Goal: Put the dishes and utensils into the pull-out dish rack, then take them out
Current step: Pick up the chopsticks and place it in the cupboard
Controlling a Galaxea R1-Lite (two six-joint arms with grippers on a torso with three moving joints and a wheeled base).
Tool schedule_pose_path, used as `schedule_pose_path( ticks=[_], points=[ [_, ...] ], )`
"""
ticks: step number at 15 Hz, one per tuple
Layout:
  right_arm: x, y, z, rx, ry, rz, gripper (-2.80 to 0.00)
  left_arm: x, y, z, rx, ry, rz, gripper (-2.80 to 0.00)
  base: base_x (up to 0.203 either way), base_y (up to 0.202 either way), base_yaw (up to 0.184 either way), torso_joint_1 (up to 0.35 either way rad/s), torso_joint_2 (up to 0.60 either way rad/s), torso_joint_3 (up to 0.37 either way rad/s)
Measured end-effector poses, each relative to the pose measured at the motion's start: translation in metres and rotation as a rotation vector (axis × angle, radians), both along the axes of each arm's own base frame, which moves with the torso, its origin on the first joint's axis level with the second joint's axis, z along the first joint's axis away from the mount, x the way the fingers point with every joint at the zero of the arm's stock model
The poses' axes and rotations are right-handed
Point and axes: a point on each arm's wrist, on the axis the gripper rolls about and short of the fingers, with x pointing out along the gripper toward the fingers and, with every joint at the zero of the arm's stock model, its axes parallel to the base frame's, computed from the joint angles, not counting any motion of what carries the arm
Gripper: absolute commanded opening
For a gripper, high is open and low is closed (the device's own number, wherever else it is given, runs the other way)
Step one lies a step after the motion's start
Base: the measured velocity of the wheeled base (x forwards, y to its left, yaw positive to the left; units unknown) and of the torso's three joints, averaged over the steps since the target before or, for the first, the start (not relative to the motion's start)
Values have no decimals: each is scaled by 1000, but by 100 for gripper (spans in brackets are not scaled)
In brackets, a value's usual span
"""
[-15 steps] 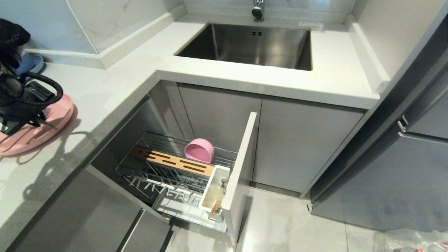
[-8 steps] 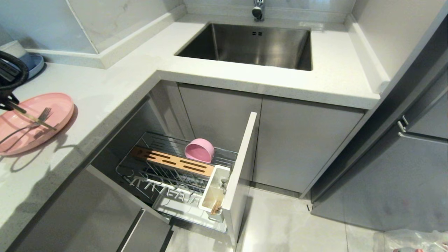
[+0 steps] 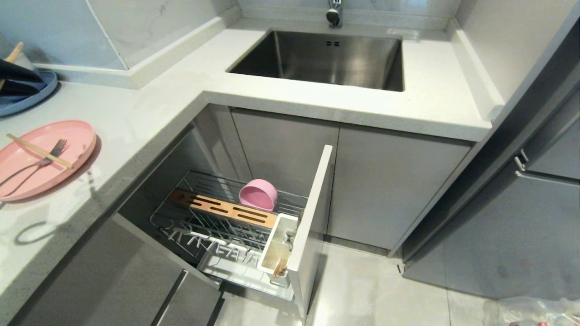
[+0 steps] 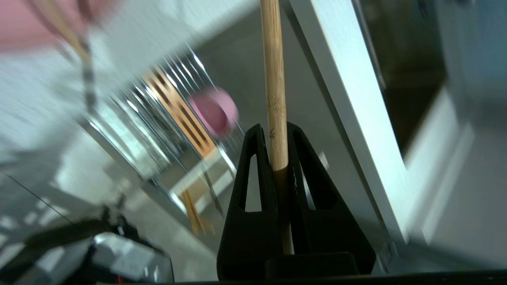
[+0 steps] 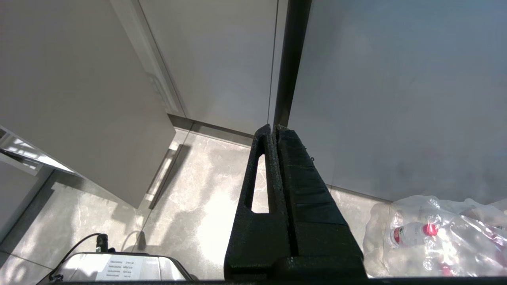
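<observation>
My left hand is clamped narrow on one light wooden chopstick, which stands straight out past the fingertips. Below it on the table sits the shallow oval pink plate, bearing a second chopstick and the slim grey fork. Farther right and lower, the pull-out dish rack stands open, the matte pink bowl tipped on its side behind the wooden strip. My right hand hangs pressed together, empty, over the floor.
</observation>
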Motion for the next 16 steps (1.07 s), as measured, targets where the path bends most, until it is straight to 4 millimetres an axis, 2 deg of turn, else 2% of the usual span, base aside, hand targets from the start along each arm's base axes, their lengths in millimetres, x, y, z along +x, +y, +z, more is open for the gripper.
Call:
schedule_pose_path(
  ticks=[3, 5, 9, 11, 16],
  points=[
    [0, 0, 0, 0, 0, 0, -280, -10, -18, -15, -53, 83, -283, -280, 0, 0, 0, 0, 0, 0],
    [0, 0, 0, -1, 0, 0, -280, -8, -31, -34, -69, 233, -420, -280, 0, 0, 0, 0, 0, 0],
    [0, 0, 0, 0, 0, 0, -280, 12, -49, -81, -112, 607, -559, -280, 0, 0, 0, 0, 0, 0],
    [0, 0, 0, 0, 0, 0, -280, 26, -56, -101, -122, 734, -597, -280, 0, 0, 0, 0, 0, 0],
    [0, 0, 0, 0, 0, 0, -280, 61, -76, -137, -106, 925, -640, -280, 0, 0, 0, 0, 0, 0]
  ],
)
